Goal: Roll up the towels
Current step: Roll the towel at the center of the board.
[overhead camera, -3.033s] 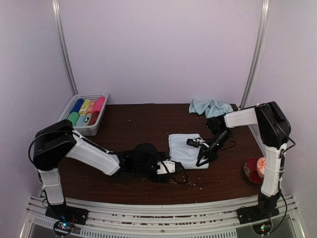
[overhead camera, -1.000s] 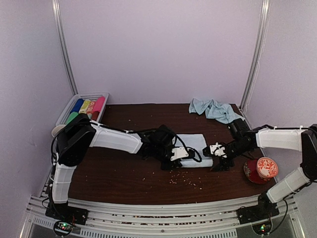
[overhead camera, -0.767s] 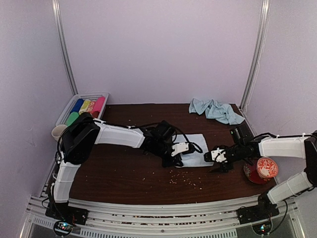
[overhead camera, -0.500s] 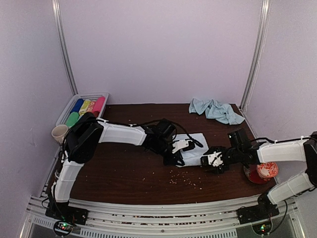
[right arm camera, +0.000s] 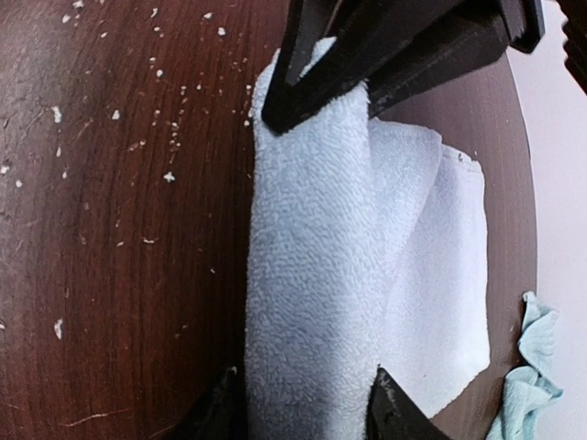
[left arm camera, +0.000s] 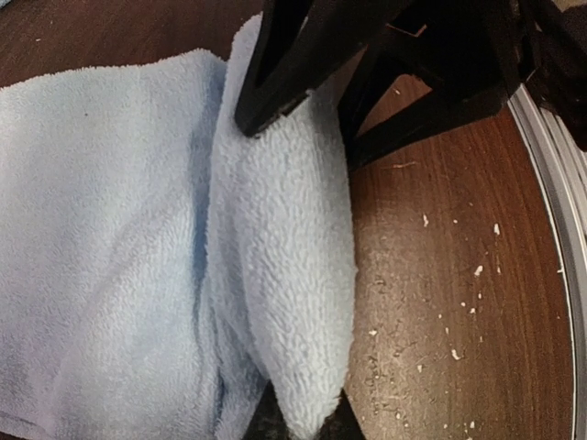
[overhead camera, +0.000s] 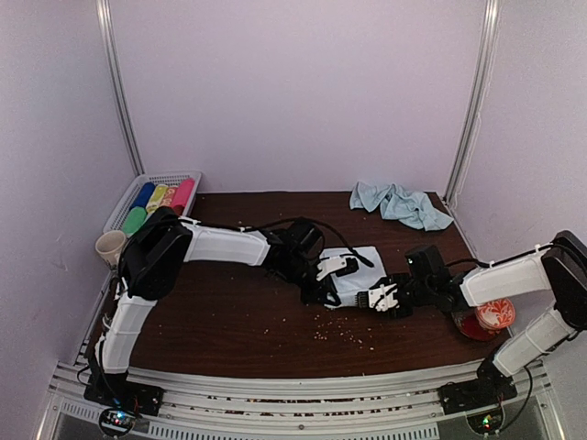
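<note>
One pale blue towel (overhead camera: 357, 271) lies at mid-table with its near edge rolled into a thick fold (right arm camera: 307, 275). My left gripper (overhead camera: 323, 280) is shut on the fold's left end; in the left wrist view that end (left arm camera: 289, 275) narrows to a point between the fingertips of the left gripper (left arm camera: 307, 426). My right gripper (overhead camera: 379, 298) is closing on the fold's right end, which fills the gap of the right gripper (right arm camera: 307, 408) from finger to finger. The two grippers face each other along the fold. The other towel (overhead camera: 396, 202) lies crumpled at the back right.
A white basket (overhead camera: 124, 209) of coloured rolls stands at the back left, with a paper cup (overhead camera: 110, 245) beside the left arm. A red bowl (overhead camera: 486, 316) sits near the right arm. Crumbs (overhead camera: 339, 332) dot the brown table in front of the towel.
My right gripper opened at the towel's right end and is now closing around the rolled fold. The left gripper closed on the towel and the fold grew thicker.
</note>
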Tool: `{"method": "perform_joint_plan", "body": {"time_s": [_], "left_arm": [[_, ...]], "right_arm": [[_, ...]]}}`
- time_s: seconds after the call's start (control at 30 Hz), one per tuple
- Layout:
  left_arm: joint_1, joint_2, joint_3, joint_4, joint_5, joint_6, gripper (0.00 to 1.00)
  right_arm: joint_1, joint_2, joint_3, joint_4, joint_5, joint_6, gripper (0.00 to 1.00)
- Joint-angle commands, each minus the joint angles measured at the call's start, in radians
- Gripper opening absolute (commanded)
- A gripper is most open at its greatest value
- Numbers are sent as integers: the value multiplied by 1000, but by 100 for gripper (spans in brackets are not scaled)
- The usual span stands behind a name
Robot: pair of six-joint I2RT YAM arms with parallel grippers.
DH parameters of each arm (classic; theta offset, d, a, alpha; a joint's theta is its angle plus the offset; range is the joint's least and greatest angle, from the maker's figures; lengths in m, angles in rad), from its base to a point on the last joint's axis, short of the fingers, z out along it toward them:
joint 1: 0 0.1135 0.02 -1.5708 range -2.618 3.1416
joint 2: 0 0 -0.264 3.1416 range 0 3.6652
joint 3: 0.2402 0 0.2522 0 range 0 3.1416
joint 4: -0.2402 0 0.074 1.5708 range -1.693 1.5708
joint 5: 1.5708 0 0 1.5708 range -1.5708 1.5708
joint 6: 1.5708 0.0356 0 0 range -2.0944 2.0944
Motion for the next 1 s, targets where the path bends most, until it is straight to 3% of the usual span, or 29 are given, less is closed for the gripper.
{"method": "perform_joint_plan", "body": {"time_s": [0.0,0.13,0.3,0.4,0.53,0.77,0.97], "left_arm": [[11,44,8,-64,-1,-17,0],[14,26,0,-64,-14,-11,9],[17,-25,-29,-35,-69,-23,41],[17,-74,-63,5,-109,-31,49],[17,-186,-168,114,-189,-45,69],[15,-359,-391,359,-280,-1,82],[-30,-458,-596,621,-404,111,84]], "right_arm": [[5,19,26,-15,30,24,38],[4,42,61,-60,24,59,24],[-4,69,107,-143,-10,85,13],[-22,74,135,-194,-49,99,11],[-60,82,179,-278,-121,108,10],[-94,141,266,-435,-202,98,9],[-120,265,397,-598,-265,139,8]]}}
